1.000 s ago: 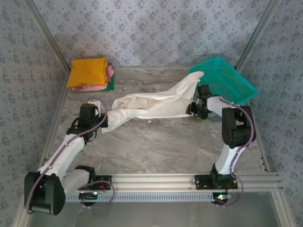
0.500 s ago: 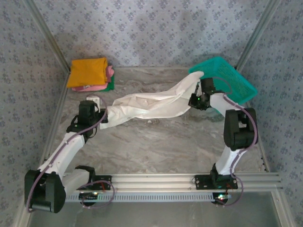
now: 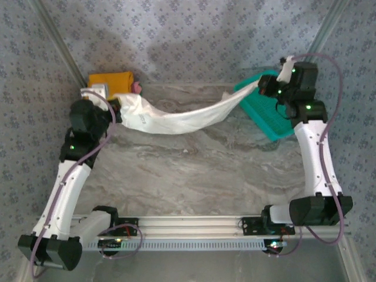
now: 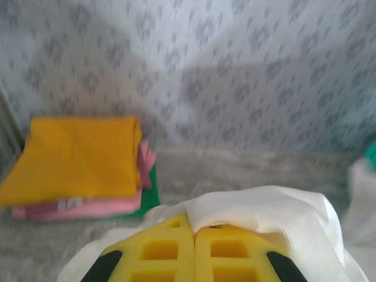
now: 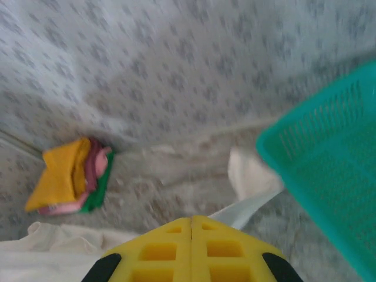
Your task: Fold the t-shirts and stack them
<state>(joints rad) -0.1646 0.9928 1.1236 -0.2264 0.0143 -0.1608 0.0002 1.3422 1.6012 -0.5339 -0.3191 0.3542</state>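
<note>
White t-shirt (image 3: pixel 182 120) clamped in both end effectors (image 3: pixel 119 110) (image 3: pixel 262 89)

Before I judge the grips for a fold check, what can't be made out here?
Left wrist view: tips of the left hand, under the white t-shirt.
Top view: folded stack, partly behind the left arm.
Right wrist view: teal basket, blurred, cut by the right edge.
</note>
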